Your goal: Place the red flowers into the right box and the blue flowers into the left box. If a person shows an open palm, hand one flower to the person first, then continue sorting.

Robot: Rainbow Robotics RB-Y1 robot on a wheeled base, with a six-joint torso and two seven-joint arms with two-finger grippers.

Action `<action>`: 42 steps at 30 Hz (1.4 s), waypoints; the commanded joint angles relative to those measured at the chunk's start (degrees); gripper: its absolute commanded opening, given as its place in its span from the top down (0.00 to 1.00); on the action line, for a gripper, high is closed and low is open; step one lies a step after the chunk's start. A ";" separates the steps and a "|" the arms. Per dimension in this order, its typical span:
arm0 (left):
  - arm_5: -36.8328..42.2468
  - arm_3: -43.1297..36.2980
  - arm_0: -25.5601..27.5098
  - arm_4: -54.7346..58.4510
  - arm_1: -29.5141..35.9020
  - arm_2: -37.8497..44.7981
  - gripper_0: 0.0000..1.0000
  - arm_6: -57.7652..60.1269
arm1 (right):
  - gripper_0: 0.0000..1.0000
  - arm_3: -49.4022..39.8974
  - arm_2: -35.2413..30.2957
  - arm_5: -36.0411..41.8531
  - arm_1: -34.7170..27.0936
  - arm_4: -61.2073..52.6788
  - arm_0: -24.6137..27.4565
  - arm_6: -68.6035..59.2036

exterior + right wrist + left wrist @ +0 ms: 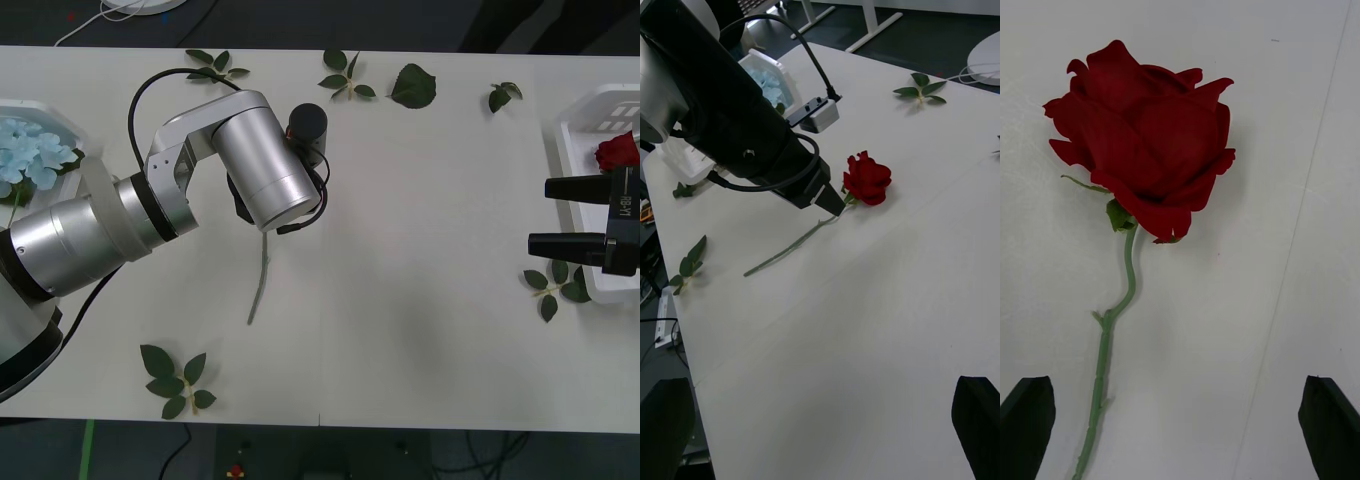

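Red rose (1142, 142) lies flat mid-table (420, 300), stem (260, 285) toward the robot. Left gripper (1180, 427) hovers over it, black fingers (1026, 424) apart, astride the stem, not touching. Right gripper (540, 215) spread wide beside the right box (575, 150), which holds another rose (617, 150). Blue flowers (30, 150) in left box (40, 108).

Loose leaf sprigs (178, 381) scattered on white table (420, 300); white cable (100, 20) beyond.
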 commanded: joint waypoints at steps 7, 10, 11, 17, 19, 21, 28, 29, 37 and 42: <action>3.09 0.53 1.78 -1.35 3.81 6.73 0.00 -5.64 | 0.00 -1.76 -0.17 -0.42 0.38 -1.27 1.13 1.47; 3.79 0.53 1.87 0.93 4.95 8.67 0.00 -8.90 | 0.00 -1.76 -0.17 -0.42 0.38 -1.36 1.22 1.47; 3.70 0.71 1.96 0.93 5.30 8.67 0.00 -9.16 | 0.00 -1.76 -0.17 -0.42 0.38 -1.45 1.22 1.47; 0.98 4.14 4.51 0.76 5.56 8.75 0.00 -14.87 | 0.00 -1.76 -0.17 -0.42 0.38 -1.62 1.22 1.47; -2.71 6.25 6.18 0.40 5.13 8.67 0.00 -18.65 | 0.00 -1.76 -0.17 -0.42 0.38 -1.71 1.22 1.47; -6.32 8.44 7.50 0.32 4.60 8.67 0.00 -22.26 | 0.00 -1.76 -0.17 -0.42 0.38 -1.71 1.13 1.47; -13.61 13.28 8.37 3.48 1.52 8.75 0.00 -29.38 | 0.00 -1.76 -0.17 -0.42 0.38 -1.89 1.22 1.47; -13.79 13.28 8.37 3.48 1.17 8.75 0.00 -29.81 | 0.00 -1.76 -0.17 -0.42 0.38 -1.89 1.22 1.55; -14.58 11.34 8.37 6.47 -0.68 9.81 0.00 -30.87 | 0.00 -1.76 -0.17 -0.42 0.38 -1.89 1.30 1.47; -14.84 10.99 8.37 7.17 -0.68 9.81 0.00 -31.57 | 0.00 -1.76 -0.17 -0.42 0.38 -2.15 1.30 1.64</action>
